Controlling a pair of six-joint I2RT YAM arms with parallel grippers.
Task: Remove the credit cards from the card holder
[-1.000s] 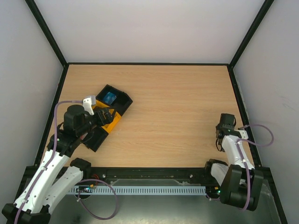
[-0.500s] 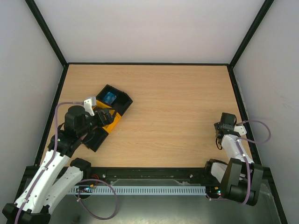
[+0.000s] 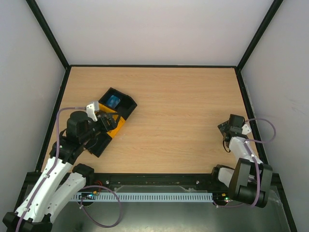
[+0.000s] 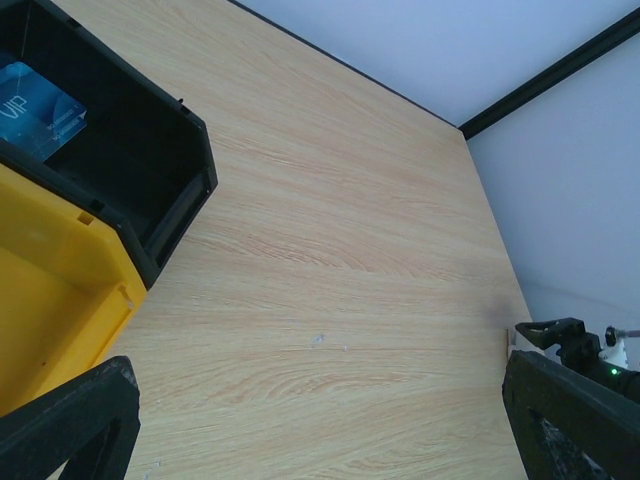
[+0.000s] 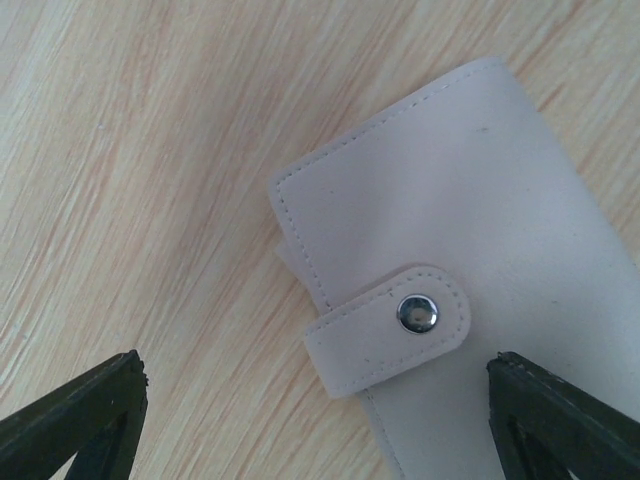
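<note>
**Top external.** Over the pale wooden desk [image 3: 183,106] we note the left arm [image 3: 63,154] reaching to the left side. Its wrist sits above a row of trays: a black tray [image 3: 129,102], then a yellow tray [image 3: 117,125], then another black one nearest the arm. A small blue card [image 3: 113,101] lies in the far black tray. The right arm [image 3: 241,150] is folded close to the desk's right edge, wrist pointing down. From here we cannot see the card holder, which the right wrist hides. We also cannot read either pair of jaws from this height.

**Left wrist.** Both left fingertips [image 4: 70,420] show at the bottom corners of the picture, well apart, so the left jaws stand wide with only bare desk between them. To the left are the yellow tray's wall [image 4: 60,260] and the black tray's rim [image 4: 190,170]. The blue card, marked "VIP" [image 4: 35,115], lies flat inside the black tray. The right arm shows small at the far right.

**Right wrist.** The card holder [image 5: 480,200] lies flat on the desk directly beneath this camera. It is pale, stitched along the edge, and closed by a strap tab [image 5: 385,335] fastened with a metal snap [image 5: 418,313]. Its inside is hidden, so we cannot place the credit cards. The right fingertips [image 5: 80,420] sit at the two lower corners, so the right jaws are wide and grip nothing. The holder's lower end runs toward the right-hand finger, and we cannot tell whether they touch.
</note>
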